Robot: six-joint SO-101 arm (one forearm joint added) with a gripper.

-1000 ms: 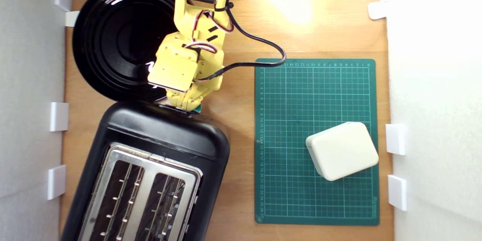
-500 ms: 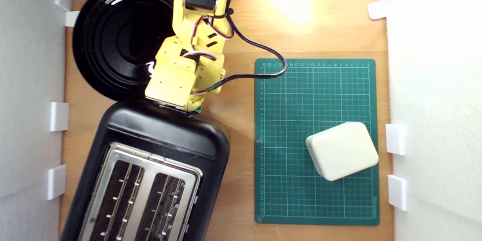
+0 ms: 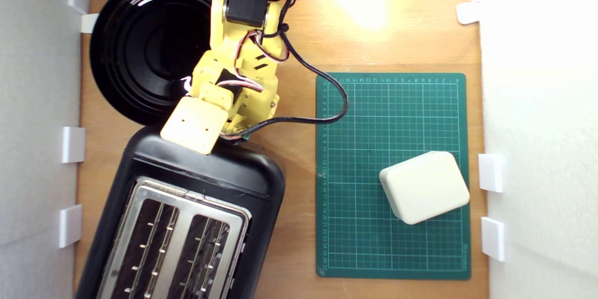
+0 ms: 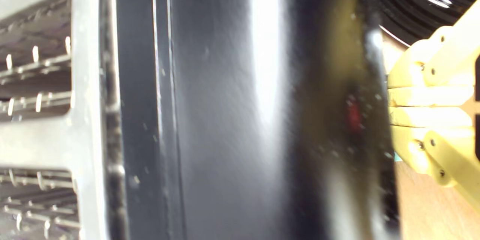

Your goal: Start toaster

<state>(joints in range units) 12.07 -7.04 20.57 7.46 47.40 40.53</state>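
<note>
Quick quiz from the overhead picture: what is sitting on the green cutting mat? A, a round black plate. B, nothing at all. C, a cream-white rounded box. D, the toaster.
C: the cream-white rounded box lies on the green cutting mat, toward the exterior view's right, while the black plate and the toaster sit off the mat on the wooden table.
</note>
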